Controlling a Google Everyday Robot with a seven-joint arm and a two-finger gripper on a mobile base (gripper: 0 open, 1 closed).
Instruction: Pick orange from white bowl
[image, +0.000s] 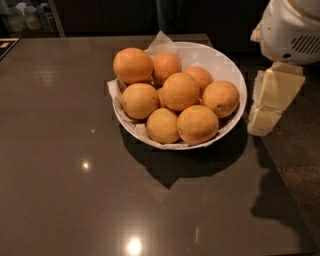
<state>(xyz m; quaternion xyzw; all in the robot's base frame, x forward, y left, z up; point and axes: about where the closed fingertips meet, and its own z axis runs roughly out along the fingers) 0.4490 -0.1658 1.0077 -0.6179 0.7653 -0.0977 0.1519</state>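
Note:
The white bowl (226, 64), wide, shallow and lined with crumpled white paper, stands on the dark table and holds several near-identical oranges. A large smooth orange (180, 91) lies on top in the middle of the pile. Another large one (132, 65) sits at the back left. The orange at the right (220, 98) has a small dark stem dot. My gripper (272, 100), cream-coloured under a white arm housing (292, 30), hangs just right of the bowl's rim. It touches nothing and holds nothing.
The dark glossy table (75, 175) extends to the left and front of the bowl. Its right edge runs just right of the bowl, with speckled floor (300, 165) beyond. Bottles (25, 17) stand at the far back left.

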